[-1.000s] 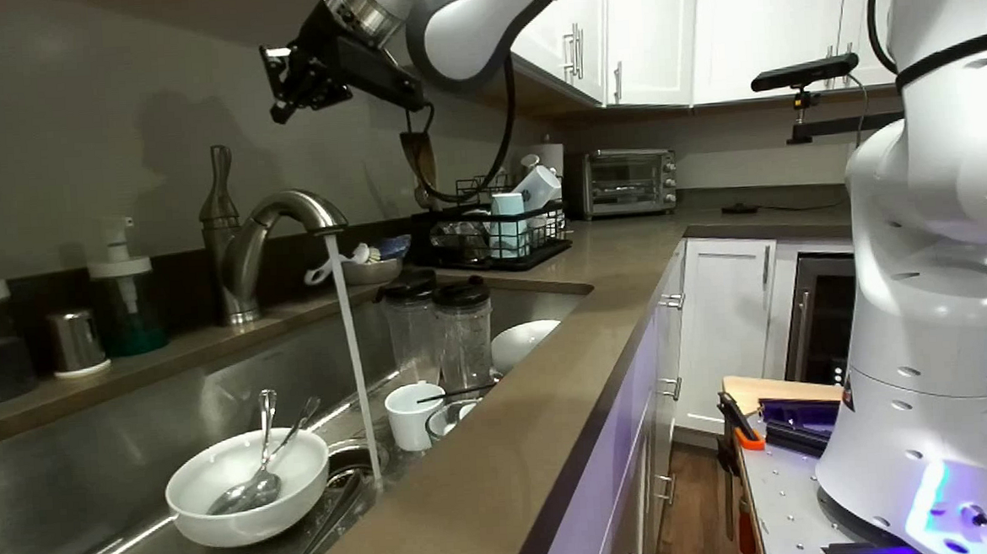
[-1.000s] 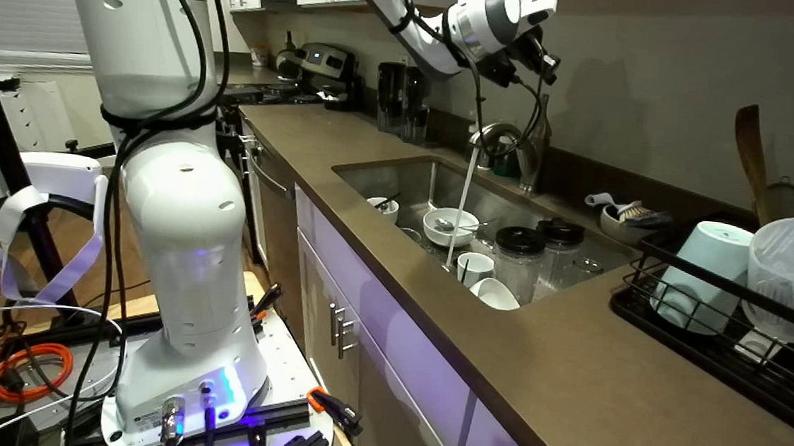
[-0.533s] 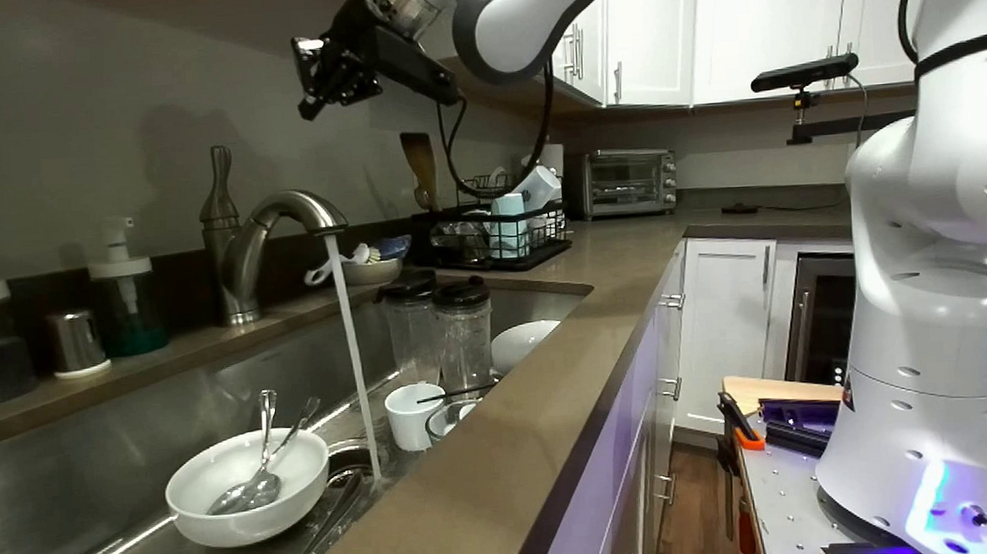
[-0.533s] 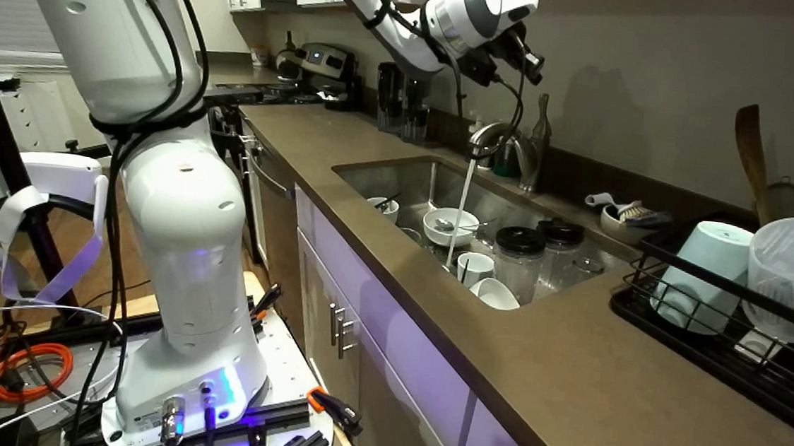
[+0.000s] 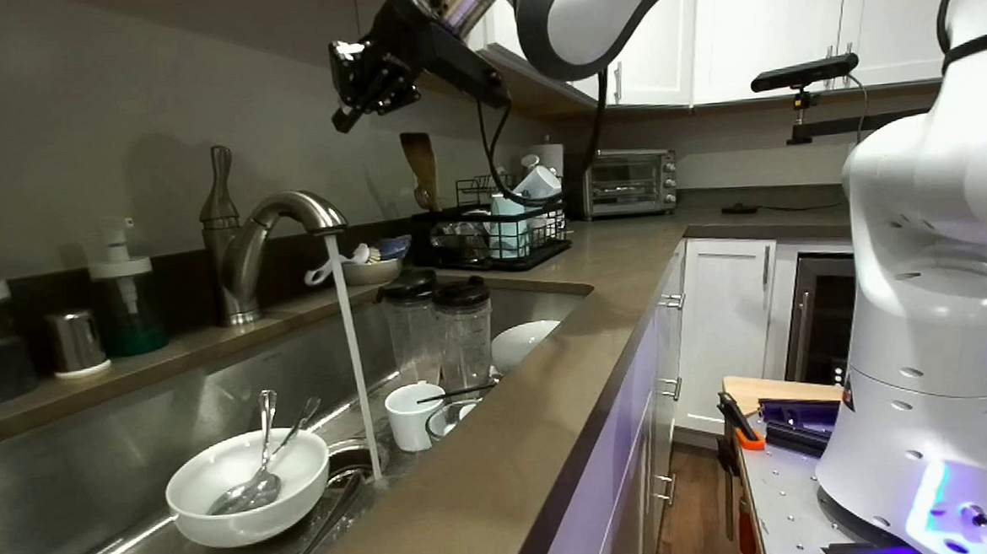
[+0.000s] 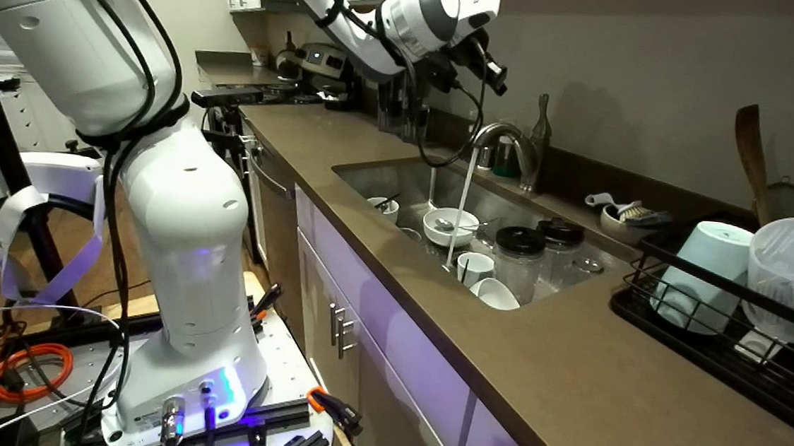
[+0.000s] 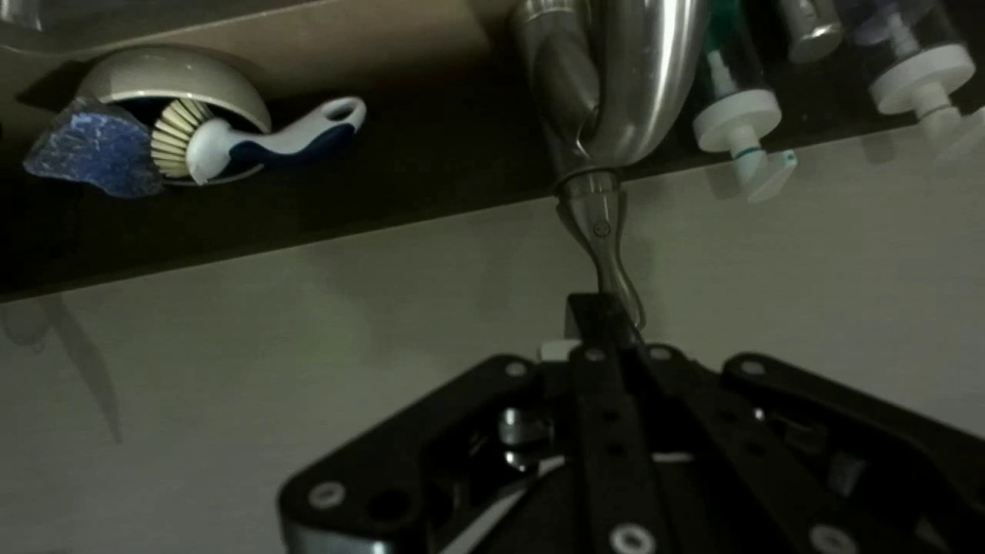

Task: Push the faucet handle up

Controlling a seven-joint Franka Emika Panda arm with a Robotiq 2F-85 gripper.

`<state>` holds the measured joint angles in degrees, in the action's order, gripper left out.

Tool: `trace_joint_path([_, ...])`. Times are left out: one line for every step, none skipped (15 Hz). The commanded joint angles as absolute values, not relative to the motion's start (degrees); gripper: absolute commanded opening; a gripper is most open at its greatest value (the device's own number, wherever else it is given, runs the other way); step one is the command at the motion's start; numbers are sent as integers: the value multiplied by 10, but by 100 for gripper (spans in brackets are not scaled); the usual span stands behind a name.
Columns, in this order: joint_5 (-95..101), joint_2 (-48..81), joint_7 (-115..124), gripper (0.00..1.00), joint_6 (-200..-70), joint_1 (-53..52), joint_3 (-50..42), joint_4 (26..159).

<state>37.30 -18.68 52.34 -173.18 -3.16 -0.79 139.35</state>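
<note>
Gripper (image 7: 606, 317) hangs in the air, fingers (image 7: 592, 309) pinched right together and holding nothing as far as I can see. Faucet handle (image 5: 219, 190) stands upright on top of the faucet body (image 5: 236, 286) by the wall (image 5: 71, 122); both exterior views show a clear gap between it and the gripper. Wrist cam has those fingers overlapping the handle's tip, but that's just the angle. Cramped spot btw. Arched spout (image 5: 291, 203) curves out right beside the handle, with water (image 5: 352, 352) pouring into the sink (image 5: 237, 383). Two pump bottles (image 7: 737, 119) and a little metal cylinder (image 5: 76, 341) sit along the ledge (image 5: 185, 348) on one side, and on the other there's a bowl (image 7: 173, 68) with a scrub brush (image 7: 209, 152) and some blue thing (image 7: 92, 148) poking out. Sink's pretty full too: white bowl (image 5: 298, 497) with spoons (image 5: 260, 490) in it, a mug (image 5: 406, 421), two clear containers (image 5: 465, 338) with black lids (image 5: 461, 294). Also a cable (image 5: 600, 111) droops in a loop off the arm (image 5: 577, 19), passing in front of the dish rack (image 5: 505, 264) in an exterior view.
</note>
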Motion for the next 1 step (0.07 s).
trace_joint_path([352, -248, 515, 1, -1688, -59, -13, 1441])
